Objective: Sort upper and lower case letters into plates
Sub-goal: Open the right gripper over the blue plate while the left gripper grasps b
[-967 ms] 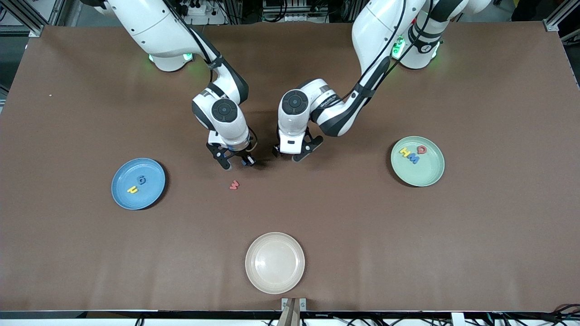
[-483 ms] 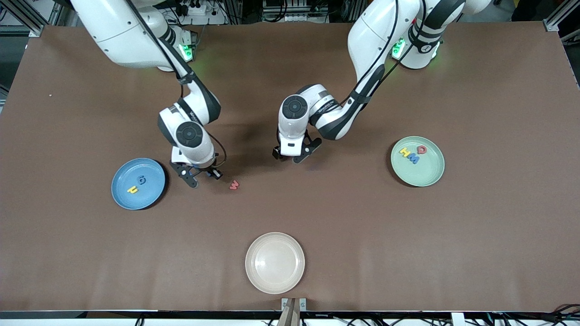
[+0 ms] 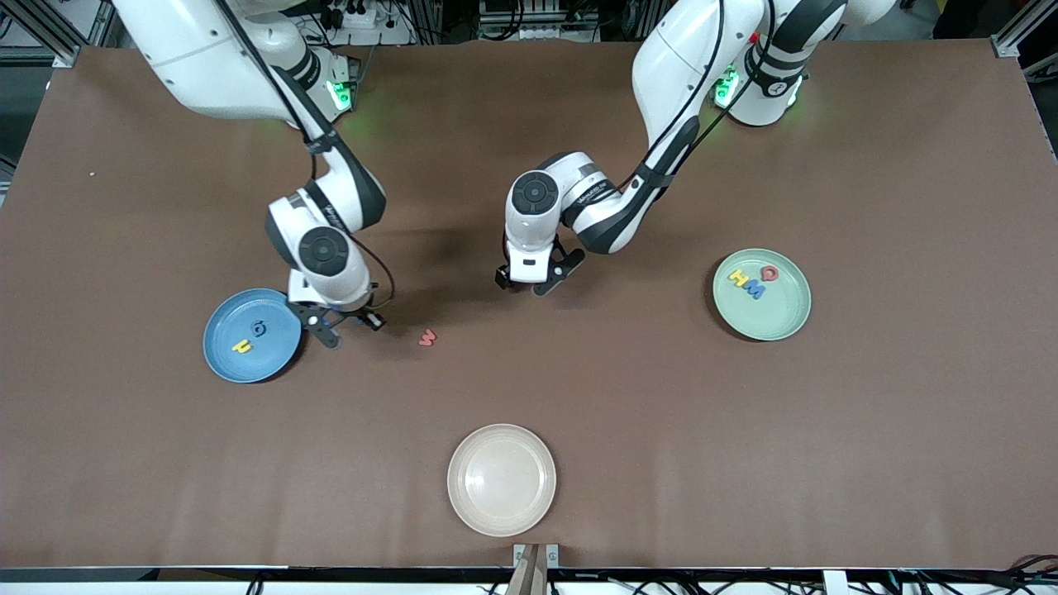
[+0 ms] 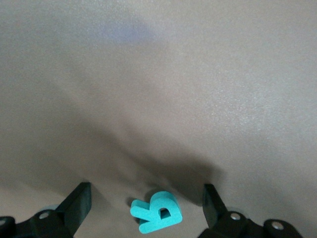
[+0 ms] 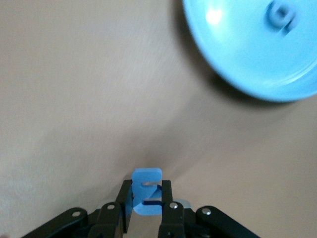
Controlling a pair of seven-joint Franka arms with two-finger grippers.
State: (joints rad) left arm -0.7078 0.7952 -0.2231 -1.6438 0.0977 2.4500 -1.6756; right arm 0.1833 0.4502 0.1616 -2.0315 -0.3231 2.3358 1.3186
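Observation:
My right gripper [image 3: 345,325] is shut on a small blue letter [image 5: 147,177] and holds it over the table just beside the bright blue plate [image 3: 277,307]. That plate holds a blue letter [image 3: 259,328] and a yellow letter [image 3: 241,347]. It also shows in the right wrist view [image 5: 237,59]. My left gripper [image 3: 531,283] is open, low over the table's middle. A teal letter [image 4: 157,212] lies flat between its fingers [image 4: 79,204]; it is hidden in the front view. A red letter [image 3: 426,337] lies on the table between the grippers. The mint green plate [image 3: 785,318] holds yellow, blue and red letters.
A cream-beige round plate [image 3: 501,479] stands near the table's front edge, nearer to the front camera than the red letter. The brown table [image 3: 661,413] spreads wide around the plates.
My right gripper has carried the blue letter from the table's middle toward the blue plate. My left gripper has hardly moved.

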